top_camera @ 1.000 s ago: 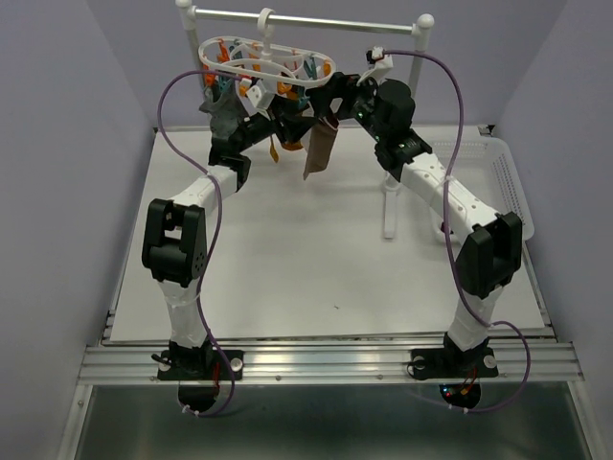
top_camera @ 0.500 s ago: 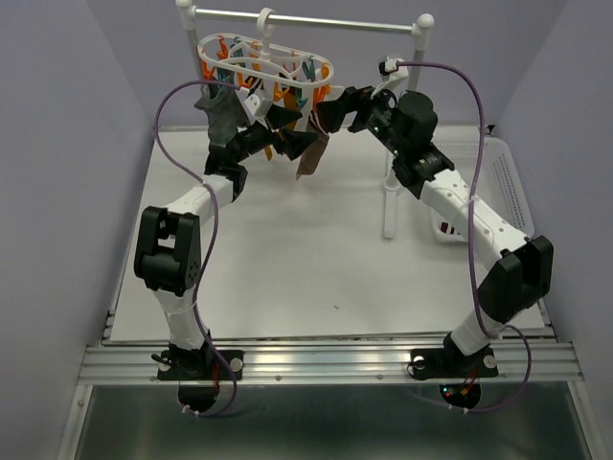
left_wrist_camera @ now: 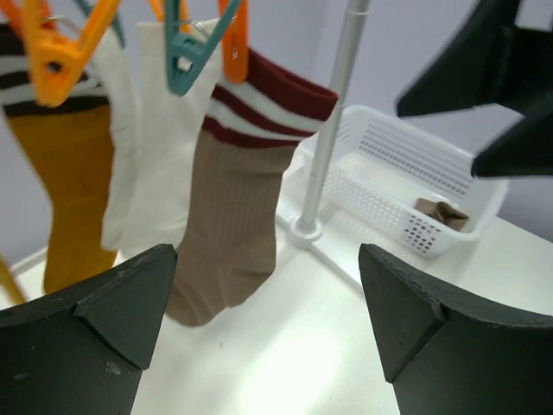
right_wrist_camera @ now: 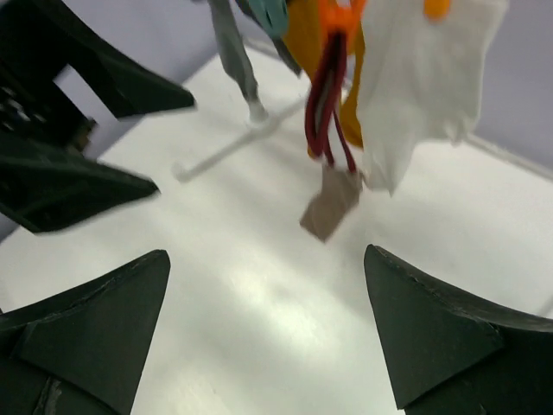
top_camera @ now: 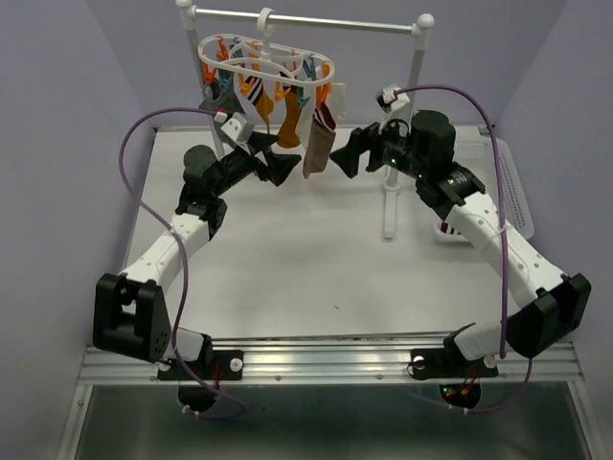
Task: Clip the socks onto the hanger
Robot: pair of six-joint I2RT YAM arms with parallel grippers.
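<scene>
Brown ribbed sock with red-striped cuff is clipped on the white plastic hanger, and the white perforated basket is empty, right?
Not empty: left wrist view shows a brown fabric item in the white perforated basket. The brown ribbed sock is clipped on the white plastic hanger.

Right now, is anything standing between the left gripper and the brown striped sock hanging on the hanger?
Nothing visible does. The left gripper, jaws open, faces the brown striped sock across open air. The metal post stands behind and right of the sock, not between, and the right gripper hangs on the sock's far side.
</scene>
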